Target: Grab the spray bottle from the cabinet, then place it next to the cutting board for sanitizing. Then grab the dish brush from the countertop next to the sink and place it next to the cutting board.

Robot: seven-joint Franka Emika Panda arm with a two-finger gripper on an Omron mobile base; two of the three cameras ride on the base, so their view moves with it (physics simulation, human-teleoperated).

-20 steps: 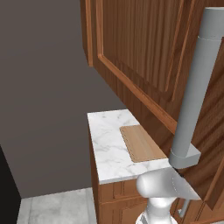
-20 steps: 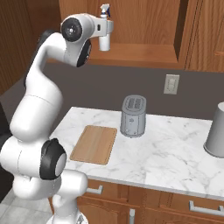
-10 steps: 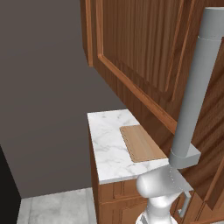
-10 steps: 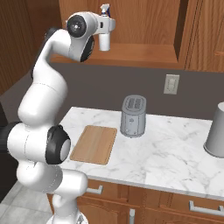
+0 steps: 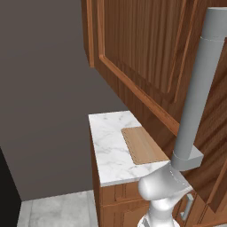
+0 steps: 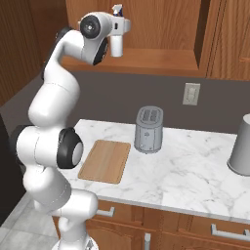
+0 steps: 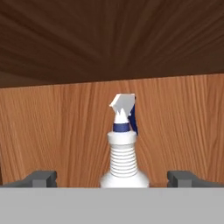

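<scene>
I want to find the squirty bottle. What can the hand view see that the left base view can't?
The hand view looks into the wooden cabinet: the spray bottle stands upright against the back wall, its white trigger head on top. The open claw has one dark fingertip on each side of the bottle, neither touching it.

The left base view has the marble countertop, the cutting board lying flat on it, the dark wall, the floor and the robot's white arm.

Both show reddish-brown cabinet wood.
</scene>
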